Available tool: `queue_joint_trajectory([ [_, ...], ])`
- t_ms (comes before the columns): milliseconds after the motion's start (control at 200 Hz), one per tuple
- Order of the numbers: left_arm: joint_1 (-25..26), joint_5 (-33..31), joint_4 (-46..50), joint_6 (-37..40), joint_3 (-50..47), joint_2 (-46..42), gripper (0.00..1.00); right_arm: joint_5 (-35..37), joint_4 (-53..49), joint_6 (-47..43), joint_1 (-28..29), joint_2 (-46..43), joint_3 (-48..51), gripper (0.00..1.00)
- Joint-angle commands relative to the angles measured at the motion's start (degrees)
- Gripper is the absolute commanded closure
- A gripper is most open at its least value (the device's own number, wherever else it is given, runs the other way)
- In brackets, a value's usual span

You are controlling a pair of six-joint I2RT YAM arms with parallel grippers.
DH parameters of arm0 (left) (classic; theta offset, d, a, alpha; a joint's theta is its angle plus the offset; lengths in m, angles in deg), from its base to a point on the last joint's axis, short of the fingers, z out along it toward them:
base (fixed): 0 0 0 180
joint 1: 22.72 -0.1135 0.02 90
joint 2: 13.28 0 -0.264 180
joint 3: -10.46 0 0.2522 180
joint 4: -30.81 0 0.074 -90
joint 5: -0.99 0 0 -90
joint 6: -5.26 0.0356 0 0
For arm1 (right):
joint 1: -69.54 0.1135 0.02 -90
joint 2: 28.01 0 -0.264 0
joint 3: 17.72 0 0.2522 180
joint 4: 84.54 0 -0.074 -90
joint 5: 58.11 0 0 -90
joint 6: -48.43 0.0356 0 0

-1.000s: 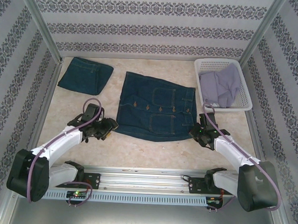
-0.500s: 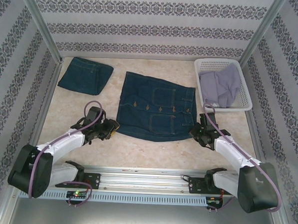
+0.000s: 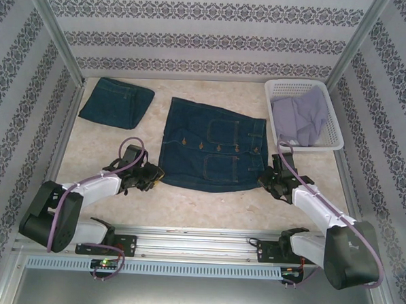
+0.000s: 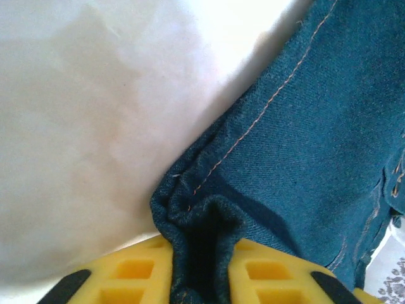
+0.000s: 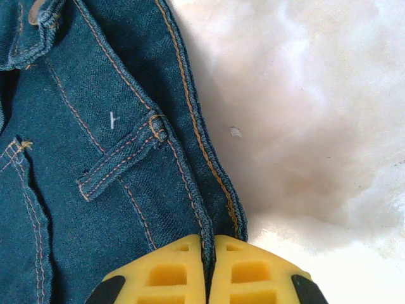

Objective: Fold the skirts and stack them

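While both end effectors pinch denim skirt, basket holds lavender skirt.

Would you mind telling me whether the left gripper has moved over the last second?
Yes: the left gripper has edged right onto the near-left corner of the spread denim skirt.

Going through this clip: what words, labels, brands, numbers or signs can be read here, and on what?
None can be read.
Spread denim skirt: no tag or label shows; its buttons are too small to read.
Folded denim skirt, lavender skirt, basket: no print.
Wall bands: ornament, not letters.
Pale mark on the denim: a fleck, not a character.
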Motion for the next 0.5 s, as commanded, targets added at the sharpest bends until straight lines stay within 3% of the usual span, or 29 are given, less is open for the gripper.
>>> queue_joint_trajectory([
  [0,0.8,-0.8,1.6,1.1,1.9,-1.4,0.8,0.9,-1.1,-0.4,-0.4,-1.8,-0.1,1.0],
  [75,0.7,-1.8,4.5,1.9,2.5,-3.1,0.81,1.0,-2.2,-0.4,-0.4,-3.2,-0.5,1.0],
  [165,-0.3,-3.6,11.9,4.8,5.6,-6.7,1.0,1.1,-5.4,-1.4,-0.5,-5.9,-2.8,1.0],
  [230,-2.2,-6.3,21.3,8.9,10.4,-10.4,1.0,1.8,-9.4,-2.7,-0.6,-8.3,-6.4,1.0],
  [340,-6.6,-10.0,34.7,17.2,23.3,-15.2,1.0,1.6,-14.5,-4.4,-1.0,-11.6,-15.6,1.0],
  [495,-8.8,-16.5,49.6,28.5,48.3,-12.7,1.0,2.1,-18.3,-5.4,-1.1,-12.0,-33.6,1.0],
])
